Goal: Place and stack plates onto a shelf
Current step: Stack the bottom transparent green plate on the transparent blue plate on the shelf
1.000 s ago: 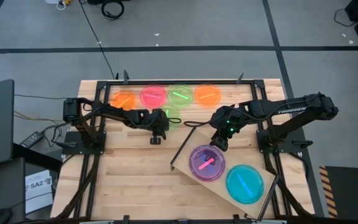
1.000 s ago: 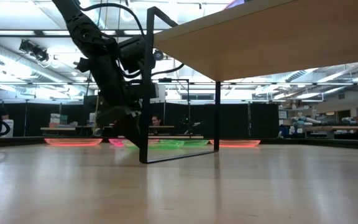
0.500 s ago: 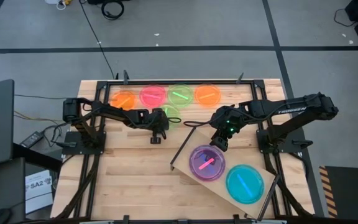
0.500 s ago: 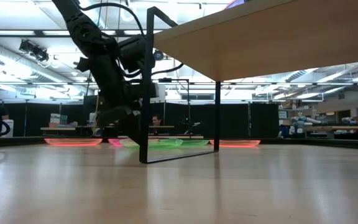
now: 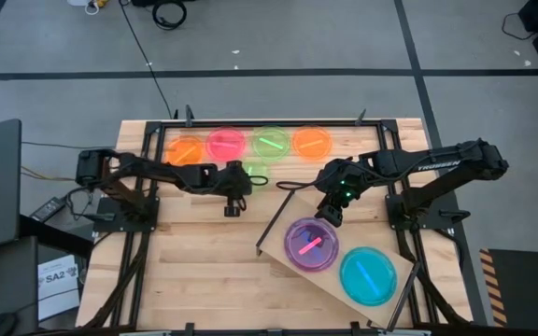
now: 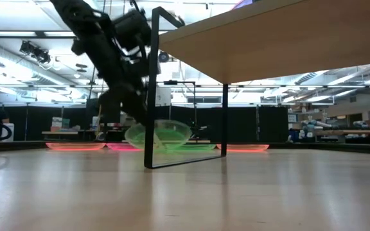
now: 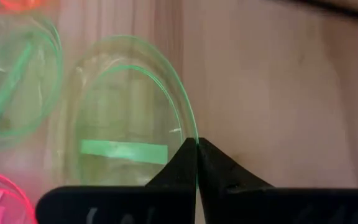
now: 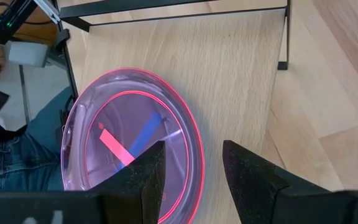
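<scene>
**user_a:** Four plates sit in a row along the far edge of the table (image 5: 204, 271): orange plate (image 5: 187, 148), pink plate (image 5: 227, 143), green plate (image 5: 271, 142) and a second orange plate (image 5: 312, 141). Where's the left gripper (image 5: 239, 177) at?

**user_b:** Just in front of that row, near the green one. Its fingers (image 7: 194, 163) are pinched right together on the rim of another green plate, the lifted green plate (image 7: 129, 137). In the low view that plate (image 6: 158, 135) hangs tilted, clear of the tabletop, right at the shelf's black leg (image 6: 148, 96).

**user_a:** And the shelf (image 5: 283, 229) itself?

**user_b:** It sits skewed on the near right part of the table. On it there's a pink-rimmed purplish plate (image 5: 310, 244) with a pink streak and a blue one crossing, so maybe two stacked, can't say for sure. A blue plate (image 5: 368, 276) lies beside it, closer to the near corner.

**user_a:** Right gripper (image 5: 330, 215)?

**user_b:** Over the far end of the shelf, at the purplish plate's rim. Wrist view shows its fingers (image 8: 151, 171) spread well apart with the plate's edge (image 8: 194, 149) between them, not squeezing it as far as I can tell.
</scene>
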`<action>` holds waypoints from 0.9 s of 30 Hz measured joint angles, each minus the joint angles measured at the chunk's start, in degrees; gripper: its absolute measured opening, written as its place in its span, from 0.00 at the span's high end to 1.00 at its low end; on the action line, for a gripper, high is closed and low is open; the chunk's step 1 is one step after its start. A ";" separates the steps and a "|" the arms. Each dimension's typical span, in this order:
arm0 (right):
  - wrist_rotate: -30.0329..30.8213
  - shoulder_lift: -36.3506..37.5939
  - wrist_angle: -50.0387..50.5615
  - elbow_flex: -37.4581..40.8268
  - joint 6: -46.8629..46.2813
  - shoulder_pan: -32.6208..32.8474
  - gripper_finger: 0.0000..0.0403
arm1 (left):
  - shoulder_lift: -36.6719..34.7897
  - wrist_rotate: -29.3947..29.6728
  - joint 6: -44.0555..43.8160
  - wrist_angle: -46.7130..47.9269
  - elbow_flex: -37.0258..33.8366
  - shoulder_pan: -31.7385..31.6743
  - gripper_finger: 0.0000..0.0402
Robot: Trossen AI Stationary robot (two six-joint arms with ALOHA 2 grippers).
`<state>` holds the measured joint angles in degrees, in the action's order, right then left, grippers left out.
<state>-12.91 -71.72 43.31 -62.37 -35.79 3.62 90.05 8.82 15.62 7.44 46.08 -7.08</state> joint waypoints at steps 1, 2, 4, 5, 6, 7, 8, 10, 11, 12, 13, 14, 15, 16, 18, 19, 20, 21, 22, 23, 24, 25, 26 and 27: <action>0.00 0.00 0.00 0.00 0.00 0.02 0.59 | -1.01 0.03 -0.03 0.10 0.01 0.30 0.99; 0.00 0.00 -0.01 0.00 0.00 -0.01 0.59 | -2.00 0.16 -0.14 0.20 0.01 0.55 0.99; 0.01 0.00 -0.02 0.00 0.00 0.01 0.59 | -4.23 0.46 -0.53 0.19 0.01 1.03 0.99; 0.30 0.00 -0.02 0.00 0.00 0.00 0.59 | -5.36 0.54 -0.90 0.00 0.02 1.26 0.99; 0.90 0.00 -0.04 0.00 0.00 -0.01 0.59 | -6.44 0.56 -1.18 0.03 0.03 1.43 0.99; 1.54 0.00 -0.04 0.00 0.00 -0.01 0.59 | -7.57 0.59 -1.22 0.25 0.03 1.56 0.99; 2.09 0.00 -0.04 0.00 -0.13 -0.05 0.59 | -8.77 0.59 -1.24 0.05 0.03 1.73 0.99; 2.91 0.00 -0.05 0.00 -0.53 -0.37 0.59 | -10.85 0.59 -1.45 -0.09 0.03 1.98 0.99; 2.89 0.00 -0.05 0.00 -0.60 -0.64 0.59 | -11.97 0.57 -1.46 -0.06 0.03 1.99 0.99; 2.89 0.00 -0.08 0.00 -0.65 -0.99 0.59 | -13.08 0.58 -1.46 -0.07 0.03 1.99 0.99; 2.89 0.00 -0.13 0.00 -0.87 -1.37 0.59 | -13.99 0.61 -1.49 -0.50 0.04 1.98 0.99; 2.89 0.00 -0.16 0.00 -1.64 -1.82 0.59 | -14.89 0.67 -1.49 -0.84 0.05 1.97 0.99; 2.90 0.00 -0.20 0.00 -2.73 -2.40 0.59 | -15.91 1.07 -1.46 -0.61 0.05 1.97 0.99; 2.89 0.00 -0.28 0.00 -3.79 -3.03 0.59 | -16.82 1.68 -1.44 -0.77 0.05 1.97 0.99; 2.89 0.00 -0.60 0.00 -5.65 -4.62 0.59 | -18.17 2.34 -1.42 -1.87 0.12 1.97 0.99; 2.89 0.00 -0.80 0.00 -6.27 -5.41 0.59 | -18.81 2.64 -1.30 -1.79 0.10 1.97 0.99; 2.89 0.00 -1.09 0.00 -6.60 -6.32 0.59 | -19.32 2.95 -0.83 -2.01 0.09 1.97 0.99; 2.89 0.00 -1.38 0.00 -6.67 -7.32 0.59 | -19.71 3.16 -0.01 -2.67 0.09 2.02 0.99; 2.89 0.00 -1.61 0.00 -6.69 -8.26 0.59 | -19.98 3.24 0.60 -3.15 0.12 2.15 0.99; 2.89 0.00 -1.83 0.00 -6.71 -9.30 0.59 | -20.32 3.45 1.42 -3.12 0.09 2.18 0.99; 2.91 0.00 -2.13 0.00 -6.69 -10.42 0.59 | -20.50 3.63 1.82 -3.35 0.09 2.26 0.99; 2.90 0.00 -2.36 0.00 -6.69 -11.56 0.59 | -20.53 3.67 2.40 -4.13 0.09 2.43 0.99; 2.89 0.00 -2.58 0.00 -6.71 -12.70 0.59 | -20.53 3.75 3.02 -4.45 0.09 2.50 0.99; 2.89 0.00 -2.96 0.00 -6.69 -13.96 0.59 | -20.53 4.19 3.50 -4.27 0.09 2.58 0.99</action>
<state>-10.02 -71.72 40.35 -62.37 -42.48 -10.34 69.52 13.01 19.12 3.17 46.17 -4.49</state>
